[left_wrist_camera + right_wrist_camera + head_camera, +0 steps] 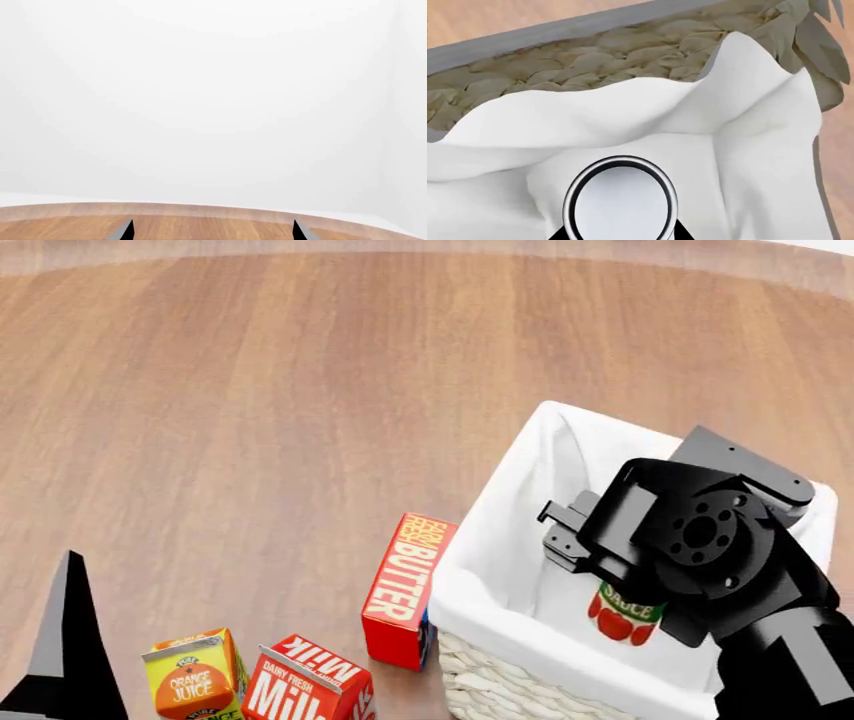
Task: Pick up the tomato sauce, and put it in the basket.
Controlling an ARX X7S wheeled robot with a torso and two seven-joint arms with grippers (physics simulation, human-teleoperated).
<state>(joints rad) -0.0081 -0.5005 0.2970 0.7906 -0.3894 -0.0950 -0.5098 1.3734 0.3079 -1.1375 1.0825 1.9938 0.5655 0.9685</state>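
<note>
The tomato sauce, a small can with a red label, hangs inside the basket, a woven wicker basket with a white cloth liner. The right gripper covers only the top of the can in the head view. My right gripper is shut on the can, and its silver top shows between the two dark fingertips above the liner. My left gripper is open with nothing between its fingers, out over the wooden table. One of its fingers shows at the lower left of the head view.
A red butter carton stands against the basket's left side. An orange juice carton and a red milk carton stand near the front edge. Bare wooden tabletop stretches behind them.
</note>
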